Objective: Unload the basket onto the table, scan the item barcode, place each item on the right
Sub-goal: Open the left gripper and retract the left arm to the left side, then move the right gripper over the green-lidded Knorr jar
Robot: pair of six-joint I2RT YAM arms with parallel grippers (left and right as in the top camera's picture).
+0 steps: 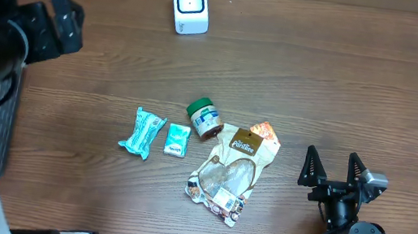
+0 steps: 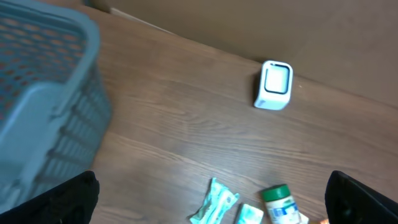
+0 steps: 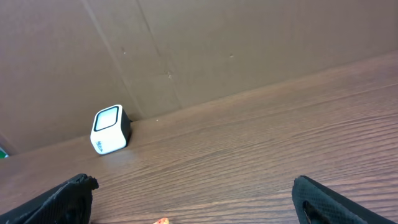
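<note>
My left gripper [image 2: 214,202] and right gripper [image 1: 331,163] gaped empty; I feared grabbing the centre-frame snack pouch [image 1: 232,169] would shove the green-lidded jar [image 1: 204,119] just beside it.

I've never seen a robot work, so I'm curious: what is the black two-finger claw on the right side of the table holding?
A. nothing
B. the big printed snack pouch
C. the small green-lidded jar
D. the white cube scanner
A: the right gripper stands open and empty above the wooden table, apart from the printed snack pouch and the green-lidded jar.
</note>
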